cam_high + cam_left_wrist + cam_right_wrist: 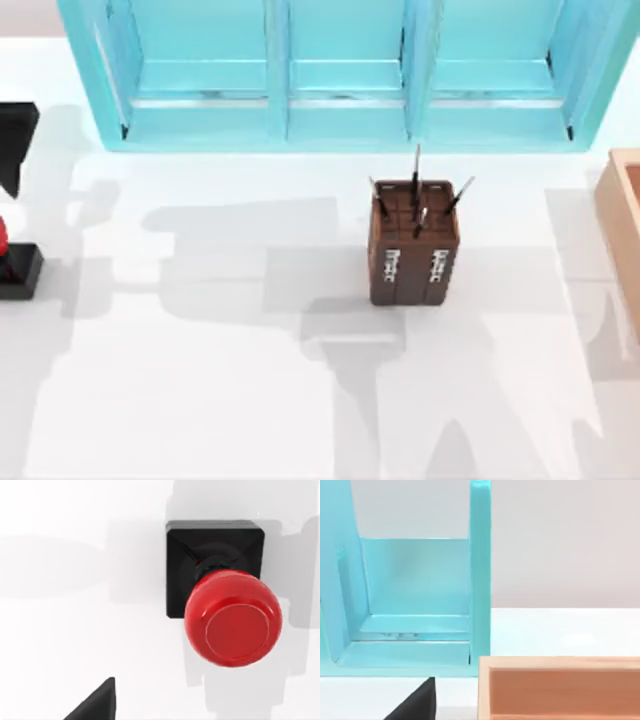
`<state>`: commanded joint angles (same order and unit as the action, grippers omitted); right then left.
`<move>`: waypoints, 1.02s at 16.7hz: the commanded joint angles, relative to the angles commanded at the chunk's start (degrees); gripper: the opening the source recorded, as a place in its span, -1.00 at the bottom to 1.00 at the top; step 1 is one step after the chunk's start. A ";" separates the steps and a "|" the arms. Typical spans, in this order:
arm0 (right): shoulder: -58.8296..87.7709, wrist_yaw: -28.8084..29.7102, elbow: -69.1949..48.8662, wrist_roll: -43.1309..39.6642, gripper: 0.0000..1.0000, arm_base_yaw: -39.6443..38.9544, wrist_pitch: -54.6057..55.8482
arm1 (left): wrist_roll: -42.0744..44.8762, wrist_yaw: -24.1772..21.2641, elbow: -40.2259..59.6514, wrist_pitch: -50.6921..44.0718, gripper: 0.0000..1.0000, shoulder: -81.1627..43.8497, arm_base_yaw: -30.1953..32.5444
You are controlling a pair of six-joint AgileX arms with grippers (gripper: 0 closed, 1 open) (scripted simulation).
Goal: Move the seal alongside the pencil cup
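Observation:
The seal (16,268), a black square block with a glossy red knob, stands at the table's far left edge. In the left wrist view the seal (225,615) is seen from above, upright. My left arm (14,130) hangs just behind it at the left edge. One dark finger (97,705) of the left gripper shows, apart from the seal and holding nothing. The pencil cup (414,242), a brown box with dark pencils sticking out, stands right of the table's middle. One finger (417,704) of my right gripper shows by the tan box, holding nothing.
A turquoise shelf unit (340,80) with open compartments runs along the back of the table. A tan wooden box (622,220) sits at the right edge, also seen close up (560,685). White tabletop lies between the seal and the pencil cup.

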<state>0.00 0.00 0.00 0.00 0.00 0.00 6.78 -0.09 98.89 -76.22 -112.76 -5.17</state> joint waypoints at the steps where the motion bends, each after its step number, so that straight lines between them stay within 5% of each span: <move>1: 0.00 0.00 0.00 0.00 1.00 0.00 0.00 | -0.01 0.00 -1.30 1.34 1.00 -0.25 -0.06; 8: 0.00 0.00 0.00 0.00 1.00 0.00 0.00 | 0.28 -0.02 -14.98 18.67 1.00 -3.31 -0.34; 13: 0.00 0.00 0.00 0.00 1.00 0.00 0.00 | 0.33 -0.02 -16.58 20.35 1.00 -3.72 -0.38; 17: 0.00 0.00 0.00 0.00 1.00 0.00 0.00 | 0.33 -0.02 -16.58 20.35 0.40 -3.72 -0.38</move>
<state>0.00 0.00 0.00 0.00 0.00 0.00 7.11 -0.11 82.31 -55.86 -116.47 -5.55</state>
